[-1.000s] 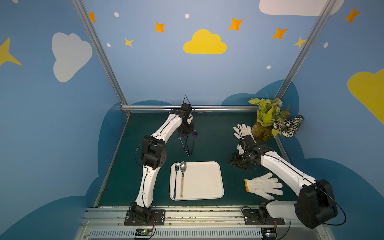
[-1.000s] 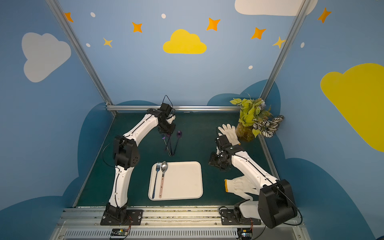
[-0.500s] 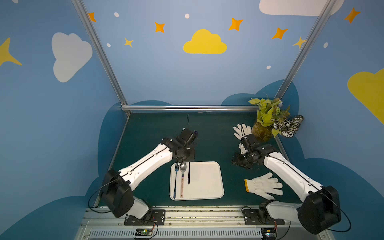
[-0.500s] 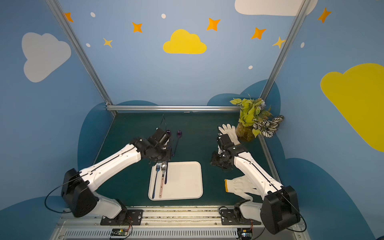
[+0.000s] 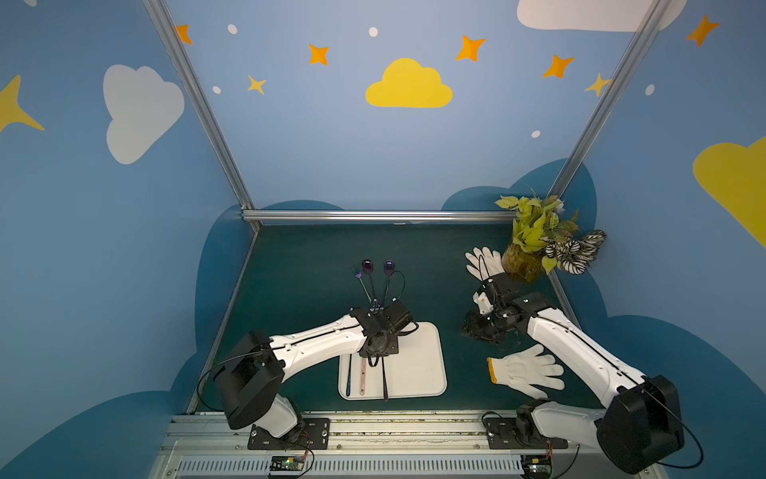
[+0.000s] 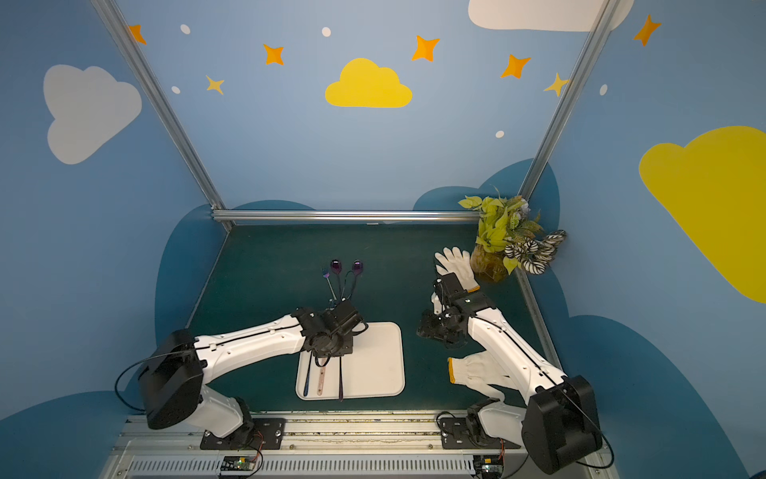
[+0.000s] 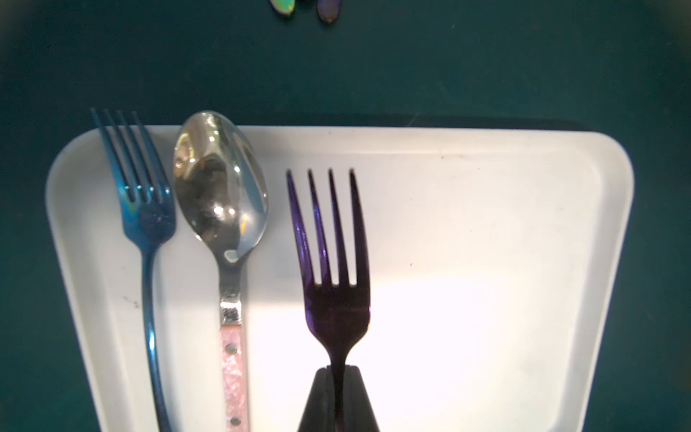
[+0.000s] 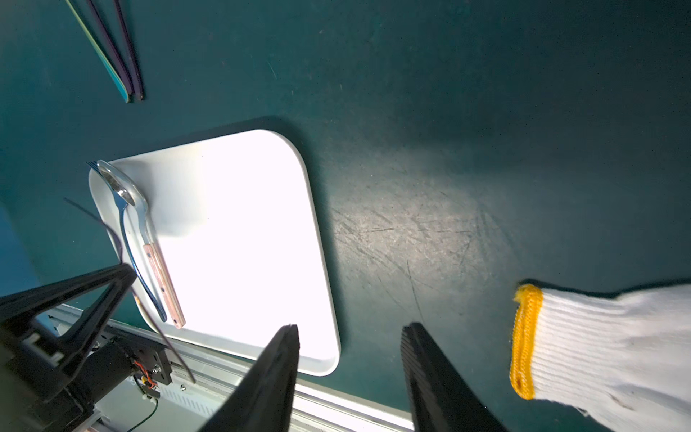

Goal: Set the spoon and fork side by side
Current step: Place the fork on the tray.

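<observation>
While the left gripper (image 7: 338, 368) is clamped on a purple fork (image 7: 332, 269), the right gripper (image 8: 351, 327) stands partly open and empty.
Left jaws are closed tight on the fork's neck over the white tray (image 5: 418, 373), lower centre in both top views (whether the fork touches the tray cannot be told). Immediately left of it in the frame lie the pink-handled spoon (image 5: 363, 379) and, further left, the blue fork (image 5: 348, 379), parallel and close together, heads at the tray's far rim. Above the tray, mid-frame, three further utensils (image 5: 375, 282) fan out on the green mat (image 5: 290, 290). The right gripper hangs over bare mat right of the tray, holding nothing. One white glove (image 5: 524, 373) lies just below it in the frame; a second glove (image 5: 481, 261) and a potted plant (image 5: 539, 240) sit toward the upper right of the mat.
</observation>
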### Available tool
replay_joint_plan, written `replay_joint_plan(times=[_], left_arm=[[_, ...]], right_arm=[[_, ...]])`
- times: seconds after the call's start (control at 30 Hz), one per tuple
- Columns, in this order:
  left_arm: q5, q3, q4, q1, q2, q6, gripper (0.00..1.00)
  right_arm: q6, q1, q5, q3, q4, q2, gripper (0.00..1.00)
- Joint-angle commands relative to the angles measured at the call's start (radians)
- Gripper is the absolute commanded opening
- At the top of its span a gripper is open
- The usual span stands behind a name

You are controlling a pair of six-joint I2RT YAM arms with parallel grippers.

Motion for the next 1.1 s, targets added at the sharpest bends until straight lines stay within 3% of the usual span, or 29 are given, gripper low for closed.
replay_joint_plan(times=[0.0,0.43,1.07], left_arm=[[-0.002,0.040,0.037,0.010,0.023,0.051,0.03],[0.077,0.053,0.032,0.064,0.096,0.137,0.03],[0.054,0.033,0.011,0.073,0.132,0.071,0.06]], right_arm=[[-0.013,-0.004,-0.016,-0.020,-0.021,-0.034,0.50],[0.002,-0.005,-0.011,-0.051,-0.014,-0.050,0.50],[0.007,-0.006,-0.006,-0.068,-0.013,-0.060,0.50]])
